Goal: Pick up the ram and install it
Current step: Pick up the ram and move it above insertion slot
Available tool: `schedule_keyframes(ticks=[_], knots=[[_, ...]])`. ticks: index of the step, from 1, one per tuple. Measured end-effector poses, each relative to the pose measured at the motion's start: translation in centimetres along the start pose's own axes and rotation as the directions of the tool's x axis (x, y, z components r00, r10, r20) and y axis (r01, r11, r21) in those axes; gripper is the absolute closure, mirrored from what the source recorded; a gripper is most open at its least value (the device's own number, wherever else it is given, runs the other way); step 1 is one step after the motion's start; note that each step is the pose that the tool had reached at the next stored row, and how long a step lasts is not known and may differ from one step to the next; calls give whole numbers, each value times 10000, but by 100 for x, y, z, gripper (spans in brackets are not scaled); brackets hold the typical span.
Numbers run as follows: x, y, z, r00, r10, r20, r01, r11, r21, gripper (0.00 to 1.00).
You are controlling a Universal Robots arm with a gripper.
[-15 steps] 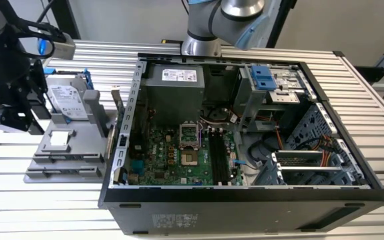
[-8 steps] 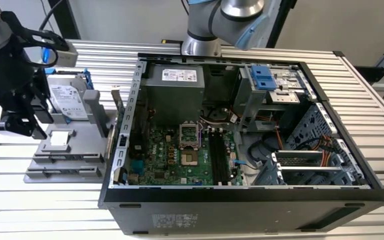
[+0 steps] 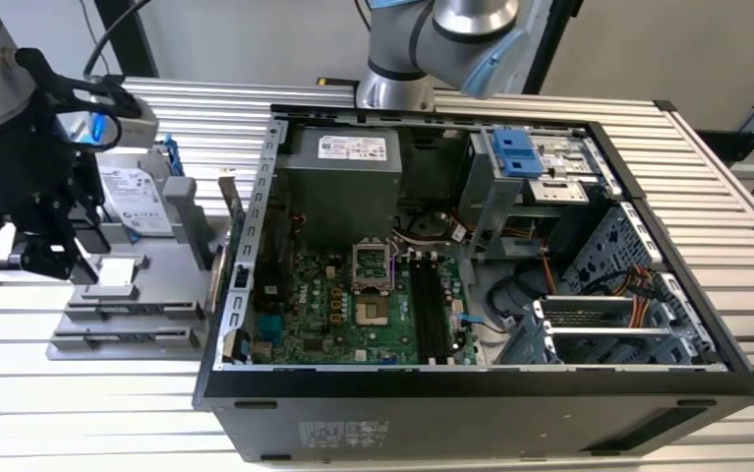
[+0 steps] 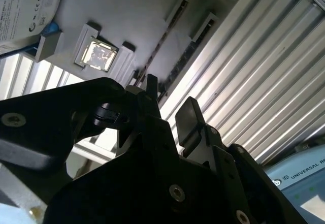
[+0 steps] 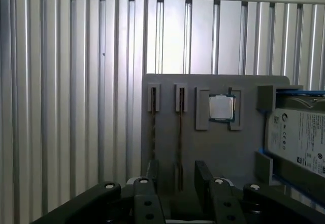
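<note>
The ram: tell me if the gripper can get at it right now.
Probably yes. The open gripper hangs over the holder, and the ram stands on edge in line with its gap, nothing between them.

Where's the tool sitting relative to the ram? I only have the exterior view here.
Observer: In the first wrist view the tool is over a grey fixture plate. The ram stick nearer the CPU runs into the gap between the fingers. A second stick stands outside that gap.
Operator: Closed on it?
Observer: No. The tool is open, with bare plate showing on both sides of the ram stick, and it holds nothing.
</note>
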State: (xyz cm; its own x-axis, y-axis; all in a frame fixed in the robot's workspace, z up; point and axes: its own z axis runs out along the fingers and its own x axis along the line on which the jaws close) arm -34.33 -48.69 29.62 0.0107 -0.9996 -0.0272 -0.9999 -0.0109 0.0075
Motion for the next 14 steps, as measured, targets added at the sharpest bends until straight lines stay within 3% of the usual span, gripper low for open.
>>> schedule_keyframes(ticks=[14], knots=[[96,0,253,10000,9,0,-9,10000,1,0]])
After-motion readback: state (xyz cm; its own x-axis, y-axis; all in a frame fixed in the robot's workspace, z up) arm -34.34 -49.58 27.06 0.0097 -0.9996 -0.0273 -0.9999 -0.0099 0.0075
